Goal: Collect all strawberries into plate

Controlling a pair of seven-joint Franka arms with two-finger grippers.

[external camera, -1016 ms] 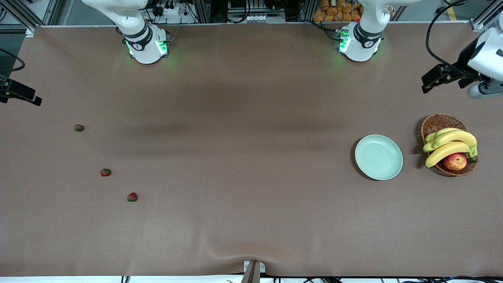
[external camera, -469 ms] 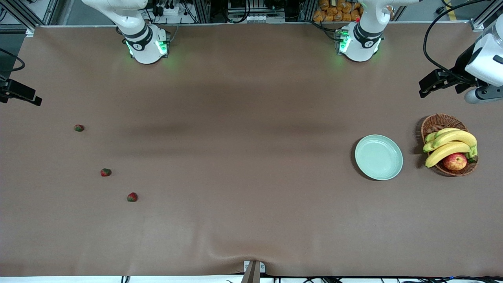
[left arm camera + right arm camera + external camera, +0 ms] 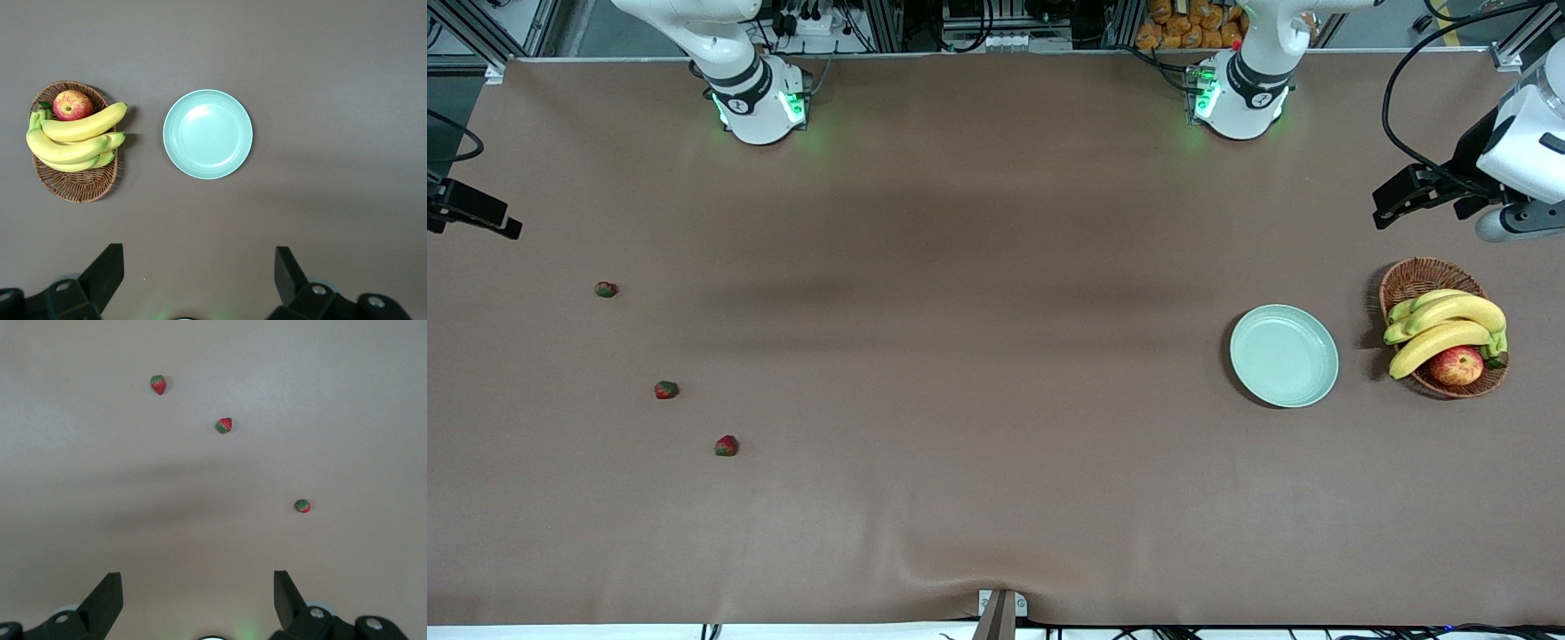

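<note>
Strawberries, three of them, lay scattered on the brown table (image 3: 996,498) toward the right arm's end: one (image 3: 606,289) farthest from the front camera, a second (image 3: 665,389) nearer, and a third (image 3: 727,445) nearest of all. None had been picked up. The pale green plate (image 3: 1284,356) sat well apart from them toward the left arm's end, with nothing on it, just beside a wicker basket (image 3: 1423,277) holding bananas (image 3: 1445,324) and an apple (image 3: 1456,365).

Over the last second the left gripper (image 3: 197,267) had drifted slightly, high above the table edge near the basket; nothing on the table had moved. Its fingers (image 3: 105,269) were spread wide and held nothing, and its wrist view looked straight down on plate and basket. The right gripper (image 3: 197,587) hung high over the strawberries, its fingers (image 3: 105,595) likewise spread and bare, and it had not shifted.

The task appeared to be at its very start. Since all the strawberries lay on the right arm's side and the plate on the left arm's, each berry would probably need a long carry or a handover.
</note>
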